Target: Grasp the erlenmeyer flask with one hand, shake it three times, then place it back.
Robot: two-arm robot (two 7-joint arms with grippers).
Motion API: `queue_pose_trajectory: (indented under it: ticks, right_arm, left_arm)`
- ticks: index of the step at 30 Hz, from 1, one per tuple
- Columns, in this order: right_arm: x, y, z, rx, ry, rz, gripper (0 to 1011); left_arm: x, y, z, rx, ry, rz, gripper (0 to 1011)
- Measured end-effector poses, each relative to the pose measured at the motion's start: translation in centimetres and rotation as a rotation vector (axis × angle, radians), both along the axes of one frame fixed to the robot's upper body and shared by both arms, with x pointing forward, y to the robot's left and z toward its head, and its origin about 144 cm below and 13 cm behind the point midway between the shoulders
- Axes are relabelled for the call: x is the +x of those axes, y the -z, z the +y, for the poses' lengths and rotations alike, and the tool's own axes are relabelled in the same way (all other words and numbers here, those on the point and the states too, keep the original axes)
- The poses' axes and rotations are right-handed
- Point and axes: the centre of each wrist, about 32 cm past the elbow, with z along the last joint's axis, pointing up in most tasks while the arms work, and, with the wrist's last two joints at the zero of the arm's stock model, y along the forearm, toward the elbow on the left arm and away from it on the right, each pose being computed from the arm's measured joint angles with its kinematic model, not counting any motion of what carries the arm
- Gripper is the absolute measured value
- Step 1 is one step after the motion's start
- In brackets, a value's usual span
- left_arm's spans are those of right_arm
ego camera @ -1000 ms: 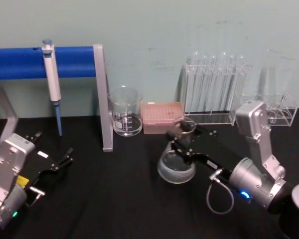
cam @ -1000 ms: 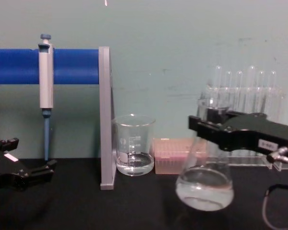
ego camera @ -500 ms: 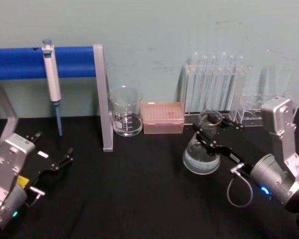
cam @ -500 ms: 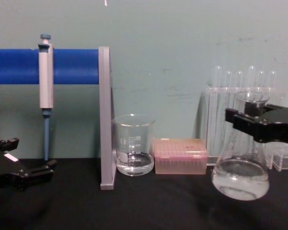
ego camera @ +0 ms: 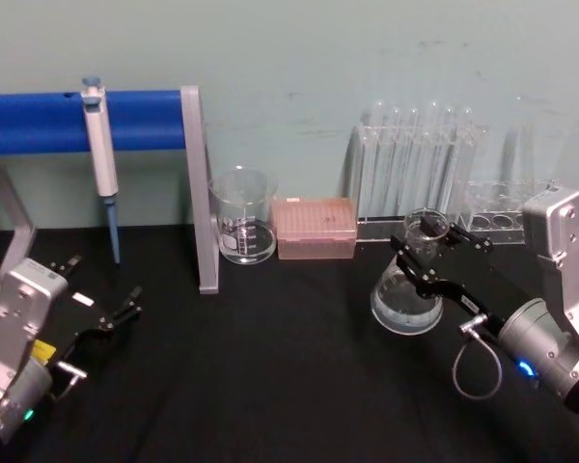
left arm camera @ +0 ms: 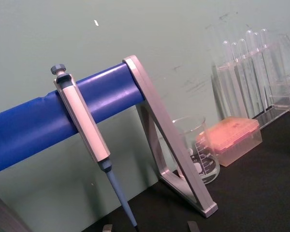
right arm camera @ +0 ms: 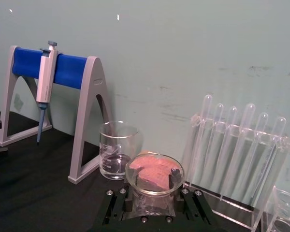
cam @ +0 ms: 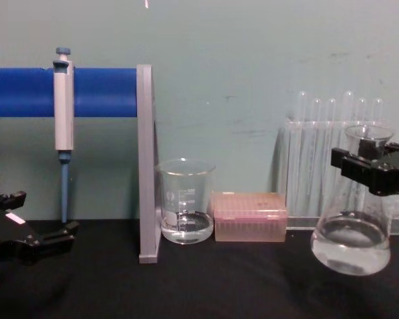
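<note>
The erlenmeyer flask (ego camera: 403, 297) is clear glass with a little clear liquid in its base. It sits at the right of the black table, tilted, and seems to hang just above the surface. My right gripper (ego camera: 427, 249) is shut on its narrow neck below the flared rim. In the chest view the flask (cam: 351, 243) is at the right edge with the right gripper (cam: 370, 169) clamped on its neck. The right wrist view looks down on the flask's rim (right arm camera: 154, 170) between the jaws. My left gripper (ego camera: 101, 289) rests open at the near left, holding nothing.
A blue-barred stand (ego camera: 198, 193) carries a hanging pipette (ego camera: 100, 154) at the back left. A glass beaker (ego camera: 243, 229), a pink tip box (ego camera: 315, 228), a test tube rack (ego camera: 420, 174) and a small clear rack (ego camera: 507, 207) line the back wall.
My right gripper has carried the flask to the right, from mid-table toward the test tube rack, and the liquid has shifted. The left arm has not moved.
</note>
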Motion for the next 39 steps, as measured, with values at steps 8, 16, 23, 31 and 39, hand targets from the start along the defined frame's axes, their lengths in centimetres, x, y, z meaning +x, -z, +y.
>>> queue_pose_trajectory:
  ticks: [8,16,23,31,39]
  right_arm:
    - [0.1,0.0,0.1,0.001,-0.004,0.0,457]
    - [0.4,0.1,0.9,0.004,-0.044,0.007,457]
    - [0.7,0.2,2.1,0.014,-0.098,0.017,457]
    - [0.9,0.3,3.0,0.026,-0.147,0.024,457]
    - [0.9,0.3,3.7,0.035,-0.186,0.025,457]
  left_arm:
    - [0.0,0.0,0.0,0.0,0.0,0.0,1001]
    - [0.0,0.0,0.0,0.0,0.0,0.0,1001]
    - [0.0,0.0,0.0,0.0,0.0,0.0,1001]
    - [0.0,0.0,0.0,0.0,0.0,0.0,1001]
    - [0.0,0.0,0.0,0.0,0.0,0.0,1001]
